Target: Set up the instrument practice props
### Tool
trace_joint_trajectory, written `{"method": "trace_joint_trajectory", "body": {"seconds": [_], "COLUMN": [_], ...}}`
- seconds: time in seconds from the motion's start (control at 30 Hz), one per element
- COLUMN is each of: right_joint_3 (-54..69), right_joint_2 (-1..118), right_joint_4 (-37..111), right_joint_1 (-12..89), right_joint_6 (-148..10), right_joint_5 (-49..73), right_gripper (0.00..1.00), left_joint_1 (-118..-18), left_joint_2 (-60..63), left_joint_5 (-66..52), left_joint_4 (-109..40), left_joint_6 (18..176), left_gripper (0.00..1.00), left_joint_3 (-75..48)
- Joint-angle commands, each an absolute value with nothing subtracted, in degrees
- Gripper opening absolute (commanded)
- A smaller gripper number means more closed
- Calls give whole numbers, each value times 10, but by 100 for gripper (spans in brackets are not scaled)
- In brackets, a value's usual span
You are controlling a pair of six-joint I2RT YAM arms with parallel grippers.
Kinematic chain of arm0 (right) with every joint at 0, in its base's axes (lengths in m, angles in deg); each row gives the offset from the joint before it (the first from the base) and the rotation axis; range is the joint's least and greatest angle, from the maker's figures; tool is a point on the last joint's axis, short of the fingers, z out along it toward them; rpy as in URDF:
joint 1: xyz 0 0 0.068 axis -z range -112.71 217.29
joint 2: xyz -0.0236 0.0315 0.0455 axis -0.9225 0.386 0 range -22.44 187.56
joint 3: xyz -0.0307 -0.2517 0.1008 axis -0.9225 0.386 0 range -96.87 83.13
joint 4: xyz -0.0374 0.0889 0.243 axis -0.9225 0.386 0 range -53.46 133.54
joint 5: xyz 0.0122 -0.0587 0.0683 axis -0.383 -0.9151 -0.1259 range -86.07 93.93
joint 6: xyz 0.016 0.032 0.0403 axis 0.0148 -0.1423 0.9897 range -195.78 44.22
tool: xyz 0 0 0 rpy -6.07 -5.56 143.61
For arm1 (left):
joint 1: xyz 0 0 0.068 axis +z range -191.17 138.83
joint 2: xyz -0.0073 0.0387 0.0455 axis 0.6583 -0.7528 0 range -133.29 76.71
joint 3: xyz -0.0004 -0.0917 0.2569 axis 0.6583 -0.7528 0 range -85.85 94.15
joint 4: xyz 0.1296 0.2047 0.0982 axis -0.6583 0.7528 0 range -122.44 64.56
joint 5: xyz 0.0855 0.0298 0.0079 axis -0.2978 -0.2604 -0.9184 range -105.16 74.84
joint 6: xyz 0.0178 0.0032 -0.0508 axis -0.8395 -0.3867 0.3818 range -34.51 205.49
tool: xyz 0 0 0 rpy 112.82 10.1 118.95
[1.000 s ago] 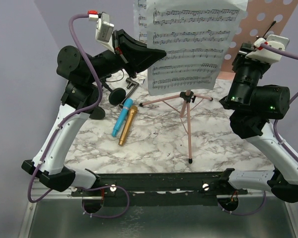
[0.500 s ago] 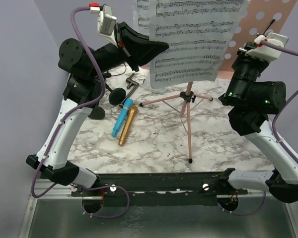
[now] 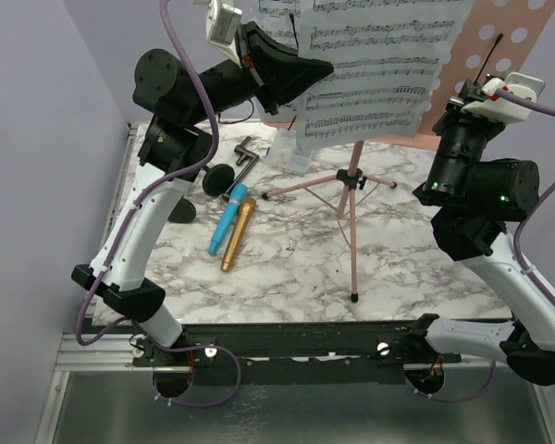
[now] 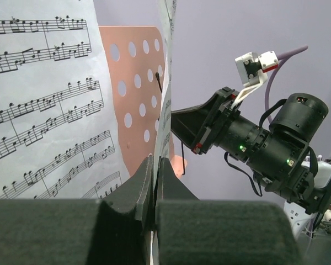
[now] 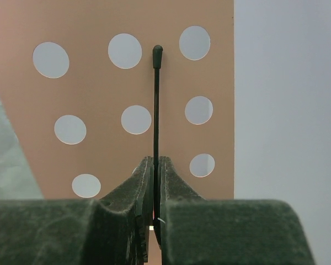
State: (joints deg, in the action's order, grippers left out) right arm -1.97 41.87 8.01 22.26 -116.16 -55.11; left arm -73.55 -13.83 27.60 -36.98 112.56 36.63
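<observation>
My left gripper [image 3: 326,68] is high above the table, shut on the edge of the white music pages [image 3: 379,65]; the left wrist view shows the paper pinched between the closed jaws [image 4: 155,165]. Behind the pages stands the pink perforated rack [image 3: 523,37] on its rose-gold tripod legs [image 3: 351,213]. My right gripper [image 5: 155,163] is shut on a thin black rod [image 5: 156,99] standing upright in front of the rack [image 5: 99,99]. Blue [image 3: 228,220] and gold [image 3: 238,233] microphones lie side by side on the marble table. Two black round bases [image 3: 217,178] [image 3: 180,211] sit to their left.
A small clear box [image 3: 291,155] and a grey metal piece [image 3: 244,157] lie at the back of the table, under the pages. One tripod leg ends near the front edge [image 3: 354,298]. Lilac walls close in on the left and behind.
My left arm has lifted the music pages higher and to the right. My right gripper's jaws have closed on the thin black rod; that arm has barely moved.
</observation>
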Motion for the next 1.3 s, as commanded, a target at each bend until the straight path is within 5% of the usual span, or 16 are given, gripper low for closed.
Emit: {"method": "trace_joint_trajectory", "body": {"seconds": [0.0, 1.27], "right_joint_3": [-17, 68], "right_joint_2": [402, 333], "right_joint_4": [81, 53], "right_joint_1": [224, 224], "right_joint_6": [-1144, -1100], "right_joint_5": [-528, -415], "right_gripper": [4, 0], "left_joint_1": [-750, -828], "left_joint_2": [-170, -335], "left_joint_5": [267, 200], "left_joint_4": [-363, -331], "left_joint_6": [1115, 1042], "left_gripper": [0, 0], "left_joint_3": [423, 587]}}
